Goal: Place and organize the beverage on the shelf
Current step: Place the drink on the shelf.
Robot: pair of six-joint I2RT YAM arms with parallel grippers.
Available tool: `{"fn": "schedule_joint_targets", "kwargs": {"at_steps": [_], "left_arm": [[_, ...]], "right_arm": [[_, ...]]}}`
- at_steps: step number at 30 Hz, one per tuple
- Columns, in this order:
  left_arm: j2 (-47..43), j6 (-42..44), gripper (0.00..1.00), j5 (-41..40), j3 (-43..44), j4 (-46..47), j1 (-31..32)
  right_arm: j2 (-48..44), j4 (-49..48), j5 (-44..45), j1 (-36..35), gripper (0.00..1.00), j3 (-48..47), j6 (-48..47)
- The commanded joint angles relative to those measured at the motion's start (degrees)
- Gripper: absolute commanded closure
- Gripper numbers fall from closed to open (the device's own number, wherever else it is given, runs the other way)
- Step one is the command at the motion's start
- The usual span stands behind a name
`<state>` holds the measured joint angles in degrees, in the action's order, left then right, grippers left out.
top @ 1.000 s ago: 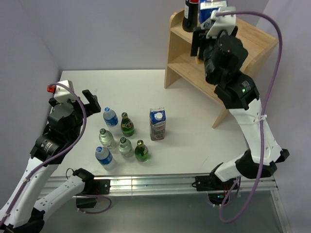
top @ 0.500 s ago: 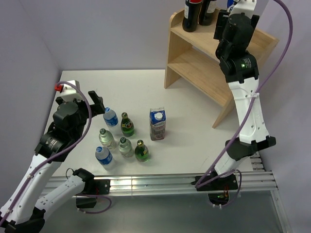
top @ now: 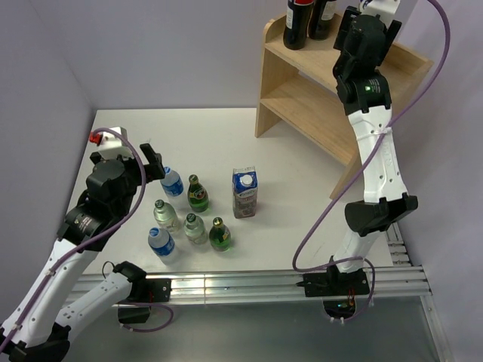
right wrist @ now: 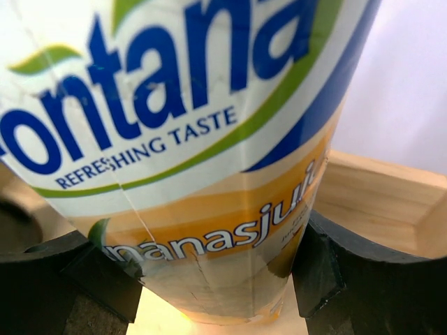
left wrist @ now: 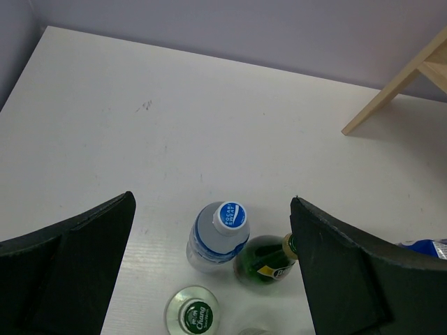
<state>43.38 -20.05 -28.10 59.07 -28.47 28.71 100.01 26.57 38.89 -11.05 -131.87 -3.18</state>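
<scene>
1. Both arms have moved: the left arm has leaned in toward the bottles on the white table [top: 226,136], and the right arm has stretched up to the shelf's top tier.
2. Left gripper [top: 154,161] hangs released, jaws wide apart and holding nothing, above a blue-capped water bottle [left wrist: 218,234].
3. Just right of that bottle stands a green glass bottle [top: 198,194]. Nearer are two clear bottles [top: 163,215], another green one and a second water bottle [top: 161,243], all upright and close together.
4. Right of this cluster, a blue-topped juice carton [top: 244,192] stands upright and apart.
5. The wooden shelf [top: 302,105] sits at the far right, with two cola bottles [top: 296,19] on its top tier.
6. Right gripper [top: 351,20] grasps a second juice carton [right wrist: 195,139] right of the colas. Its base seems to hang just over the top board, though contact is unclear.
</scene>
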Motion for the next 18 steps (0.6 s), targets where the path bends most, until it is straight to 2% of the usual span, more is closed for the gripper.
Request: {"fn": "schedule_joint_targets", "kwargs": {"at_steps": [1, 4, 11, 18], "left_arm": [[-0.93, 0.19, 0.01, 0.06, -0.27, 2.28, -0.41], [-0.49, -0.16, 0.00, 0.06, -0.18, 2.01, -0.32], [-1.27, -0.69, 0.00, -0.90, -0.27, 1.58, -0.50], [-1.63, -0.51, 0.01, -0.21, -0.53, 1.84, -0.93]], "right_arm": [[2.56, -14.69, 1.01, 0.77, 0.94, -2.07, 1.60], [4.31, -18.30, 3.64, 0.85, 0.94, -1.02, 0.55], [13.10, -18.39, 4.26, 1.29, 0.94, -9.18, -1.65], [17.06, -21.38, 6.02, 1.64, 0.93, -9.63, -3.50]]}}
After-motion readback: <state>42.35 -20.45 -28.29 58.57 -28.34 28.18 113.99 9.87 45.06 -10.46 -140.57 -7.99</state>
